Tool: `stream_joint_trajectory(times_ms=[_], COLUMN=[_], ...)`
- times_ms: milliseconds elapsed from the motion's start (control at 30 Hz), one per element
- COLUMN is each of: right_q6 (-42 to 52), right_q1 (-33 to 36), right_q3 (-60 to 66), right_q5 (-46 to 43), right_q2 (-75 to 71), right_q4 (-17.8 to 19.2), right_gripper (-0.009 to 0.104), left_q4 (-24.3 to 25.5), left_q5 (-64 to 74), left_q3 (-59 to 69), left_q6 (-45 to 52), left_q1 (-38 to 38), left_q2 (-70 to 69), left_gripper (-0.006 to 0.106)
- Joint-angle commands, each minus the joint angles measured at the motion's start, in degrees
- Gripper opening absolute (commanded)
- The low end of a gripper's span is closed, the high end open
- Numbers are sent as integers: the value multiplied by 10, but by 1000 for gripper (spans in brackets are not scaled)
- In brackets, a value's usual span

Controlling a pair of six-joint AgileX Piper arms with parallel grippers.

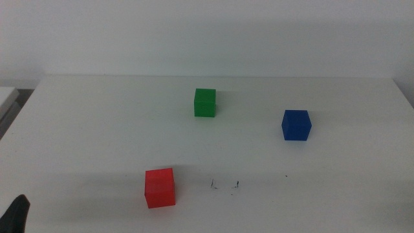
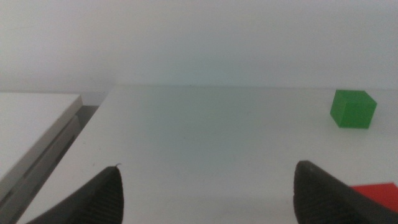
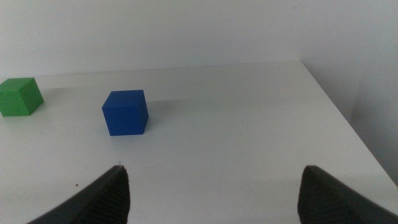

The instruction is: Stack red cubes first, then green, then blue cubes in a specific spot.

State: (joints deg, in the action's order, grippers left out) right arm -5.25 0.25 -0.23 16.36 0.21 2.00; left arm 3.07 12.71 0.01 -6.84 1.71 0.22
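The red cube (image 1: 160, 188) sits near the front of the white table, left of the spot of small black marks (image 1: 224, 186). The green cube (image 1: 205, 103) stands farther back in the middle and the blue cube (image 1: 296, 125) to the right. My left gripper (image 2: 208, 169) is open and empty, high above the front left corner (image 1: 17, 215). It faces the green cube (image 2: 353, 109), with a corner of the red cube (image 2: 378, 193) beside one jaw. My right gripper (image 3: 216, 169) is open and empty. It faces the blue cube (image 3: 125, 112) and the green cube (image 3: 20, 97). It is outside the middle view.
A second white surface (image 2: 34, 127) adjoins the table on the left, with a gap between them (image 1: 14, 103). The table's right edge (image 3: 348, 124) drops off beside the right gripper. A white wall stands behind the table.
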Motion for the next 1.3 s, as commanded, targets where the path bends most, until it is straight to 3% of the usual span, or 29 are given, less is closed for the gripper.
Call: stream_joint_trajectory(times_ms=[0, 133, 267, 467, 633, 800, 933, 1100, 1267], right_q6=[1, 1, 1, 1, 1, 1, 1, 1, 1], right_q1=[-3, -3, -3, -3, -3, -3, -3, -3, -3], right_q3=[2, 2, 2, 2, 2, 2, 2, 2, 2], right_q5=[-1, -1, -1, -1, -1, -1, -1, -1, -1], right_q2=[-2, -2, -2, -2, -2, -2, -2, -2, -2], right_q4=[3, 3, 3, 3, 3, 3, 3, 3, 3], right_gripper=[93, 93, 93, 93, 93, 93, 93, 93, 93], left_q4=[1, -41, -79, -173, -133, -51, 4, 7, 10], left_q5=[14, 173, 247, 287, 290, 333, 333, 374, 352], left_q3=[-24, -164, -286, -398, -460, -522, -564, -620, -631], left_q6=[0, 13, 51, 56, -34, -207, -273, -349, -358], left_q1=[-1, -1, 1, 18, 104, 220, 283, 316, 321], left_q2=[23, 166, 325, 543, 676, 779, 841, 913, 959], left_gripper=[94, 94, 94, 94, 94, 94, 94, 94, 94])
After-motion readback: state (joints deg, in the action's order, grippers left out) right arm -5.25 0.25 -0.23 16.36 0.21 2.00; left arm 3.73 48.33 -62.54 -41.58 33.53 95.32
